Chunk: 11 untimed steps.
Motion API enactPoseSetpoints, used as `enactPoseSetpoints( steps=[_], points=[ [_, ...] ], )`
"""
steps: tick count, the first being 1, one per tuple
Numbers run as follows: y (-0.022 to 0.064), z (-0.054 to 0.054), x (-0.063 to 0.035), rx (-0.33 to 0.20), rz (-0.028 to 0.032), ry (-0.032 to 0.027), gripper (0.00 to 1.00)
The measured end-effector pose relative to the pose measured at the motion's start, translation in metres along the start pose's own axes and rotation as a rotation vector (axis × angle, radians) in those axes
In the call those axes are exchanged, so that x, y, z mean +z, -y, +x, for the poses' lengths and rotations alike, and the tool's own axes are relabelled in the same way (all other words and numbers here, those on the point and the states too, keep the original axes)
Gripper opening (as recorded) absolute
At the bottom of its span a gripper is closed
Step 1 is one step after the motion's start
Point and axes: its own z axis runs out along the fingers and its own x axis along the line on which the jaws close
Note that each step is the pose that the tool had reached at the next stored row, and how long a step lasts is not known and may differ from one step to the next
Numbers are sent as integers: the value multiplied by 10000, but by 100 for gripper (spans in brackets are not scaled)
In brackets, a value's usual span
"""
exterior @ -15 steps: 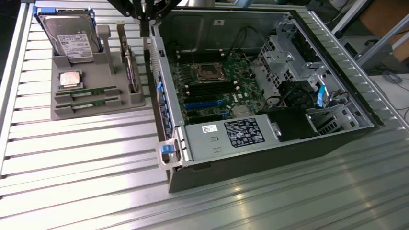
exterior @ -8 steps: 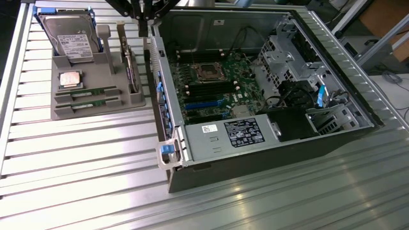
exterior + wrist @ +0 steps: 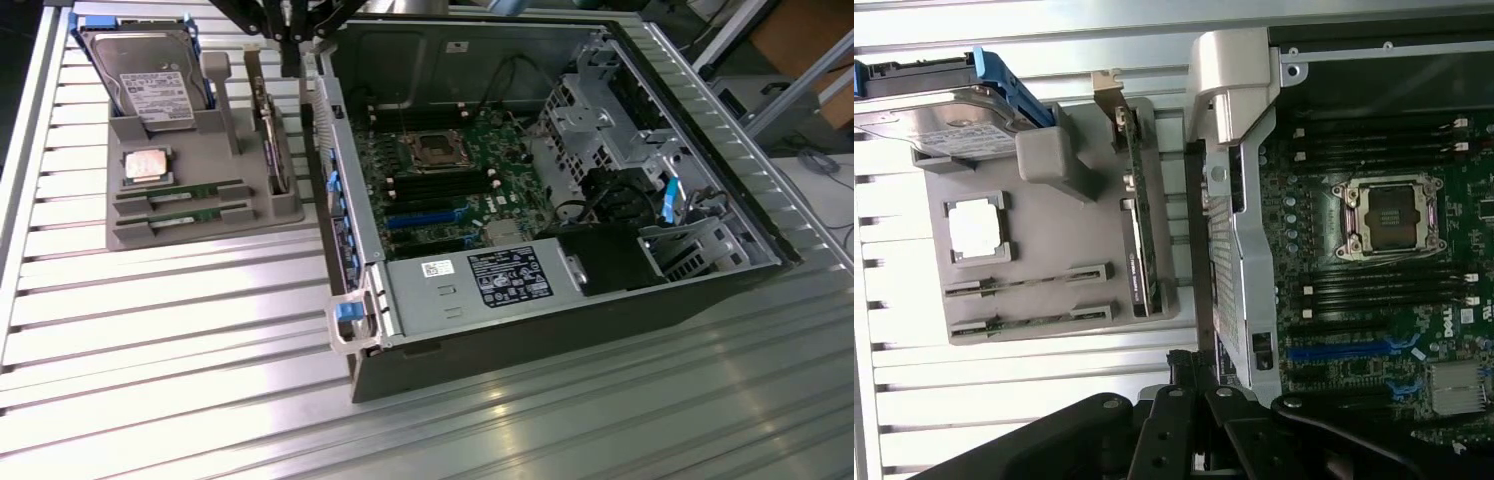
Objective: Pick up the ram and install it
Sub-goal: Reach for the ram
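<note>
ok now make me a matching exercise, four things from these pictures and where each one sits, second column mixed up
Things:
1. hard drive
2. silver chip
3. ram sticks
4. power supply

Places:
A. in two long slots of the grey tray
B. inside the computer case
C. in a blue frame at the tray's end
D. flat in a square recess of the tray

Pairs: 1-C, 2-D, 3-A, 4-B

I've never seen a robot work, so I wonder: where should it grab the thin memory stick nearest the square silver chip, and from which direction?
Probably the middle of the ram, pinching its two flat faces from straight above. It stands on edge in the grey holder, whose blocks hug both ends, leaving its long top edge free between them.
</note>
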Motion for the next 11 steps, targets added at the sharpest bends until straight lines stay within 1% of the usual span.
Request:
enactPoseSetpoints(
  steps=[11],
  points=[
    [5, 61, -2, 0, 0, 0, 11]
  ],
)
